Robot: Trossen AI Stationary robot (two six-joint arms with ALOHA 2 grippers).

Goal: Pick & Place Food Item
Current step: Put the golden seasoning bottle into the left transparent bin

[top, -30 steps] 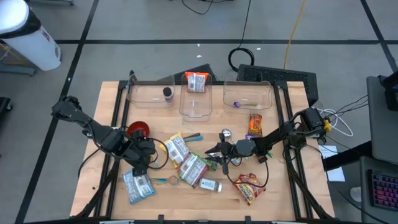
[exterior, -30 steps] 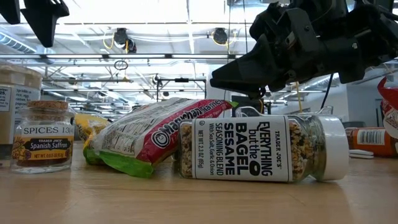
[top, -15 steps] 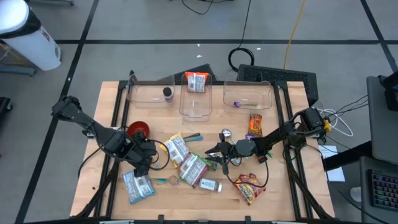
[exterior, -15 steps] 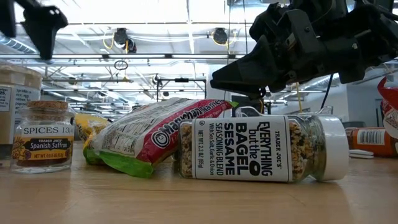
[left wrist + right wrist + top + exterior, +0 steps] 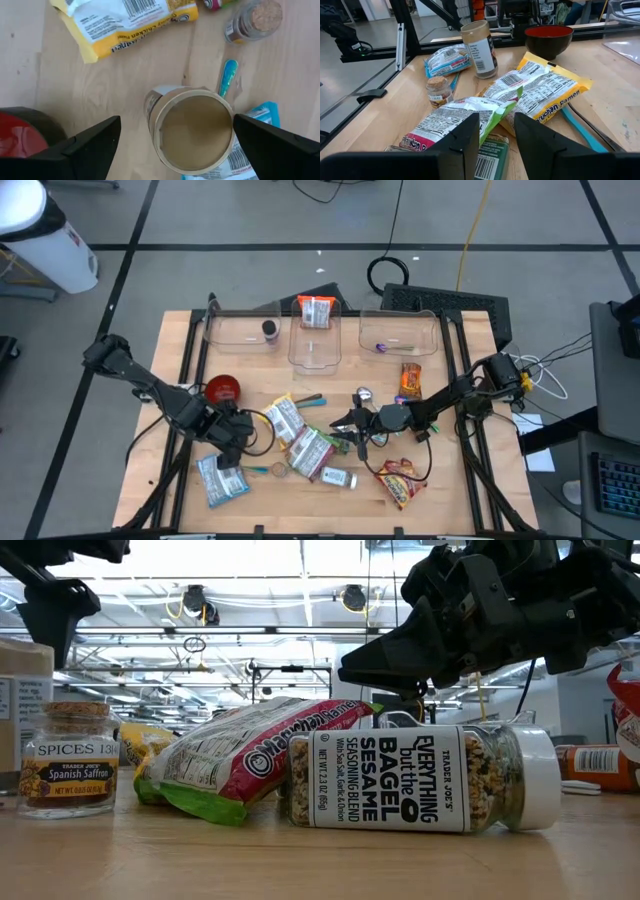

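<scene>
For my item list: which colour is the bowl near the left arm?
Red, seen best in the high view: bowl.

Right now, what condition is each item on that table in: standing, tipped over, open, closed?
Left gripper: open, above the tan-lidded jar.
Tan-lidded jar: upright, lid on.
Right gripper: partly open, empty.
Bagel seasoning jar: on its side, capped.
Saffron jar: upright, corked.
Red bowl: upright.

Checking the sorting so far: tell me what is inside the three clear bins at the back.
Left bin: a dark jar. Middle bin: a red-and-white packet at its back. Right bin: a small purple item. Nothing shows under the packet.
</scene>
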